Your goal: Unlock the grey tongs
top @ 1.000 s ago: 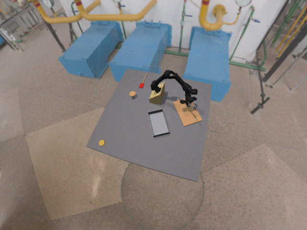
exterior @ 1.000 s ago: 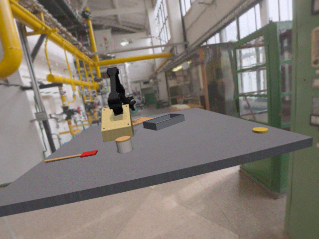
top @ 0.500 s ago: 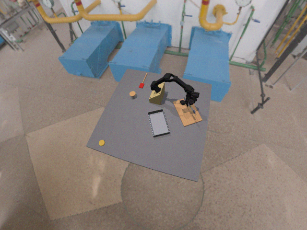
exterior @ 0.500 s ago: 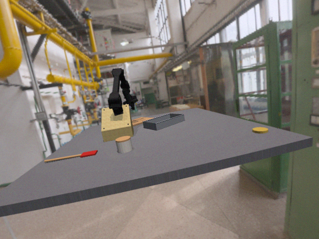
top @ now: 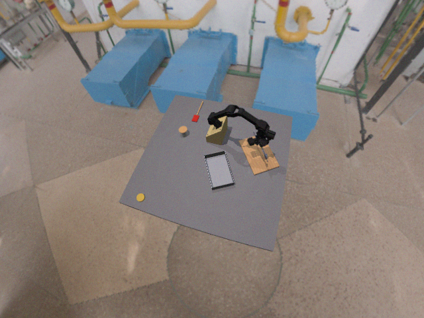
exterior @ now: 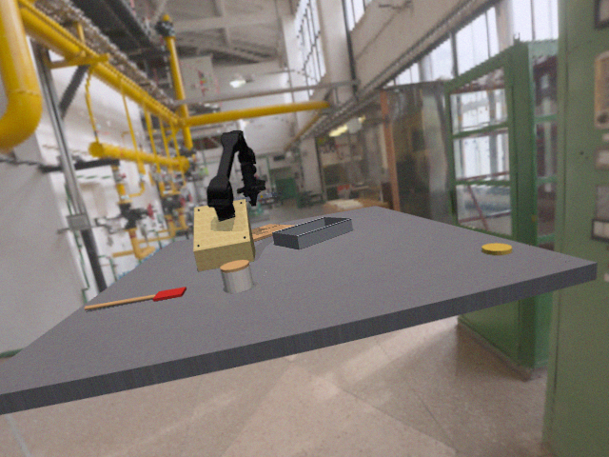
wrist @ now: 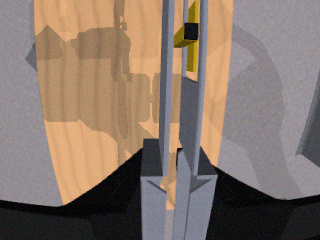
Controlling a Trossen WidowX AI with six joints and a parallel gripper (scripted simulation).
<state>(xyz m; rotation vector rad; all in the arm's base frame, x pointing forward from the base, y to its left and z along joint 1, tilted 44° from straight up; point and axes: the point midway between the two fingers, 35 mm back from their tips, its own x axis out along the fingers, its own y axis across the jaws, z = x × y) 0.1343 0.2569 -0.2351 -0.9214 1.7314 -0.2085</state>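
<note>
Claw [wrist: 179,160] grips tongs [wrist: 183,60] — above board [wrist: 87,94].

No legible text, labels, brand marks, numbers or signs appear in any view. The round gauge faces on the far wall pipes are too blurred to read.

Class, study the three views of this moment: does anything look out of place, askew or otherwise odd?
Nothing is spilled or damaged. One oddity: the roasting tin has nothing across it, because the grey tongs are clamped in the claw above the wooden board, their two arms near parallel, yellow lock between them.
</note>
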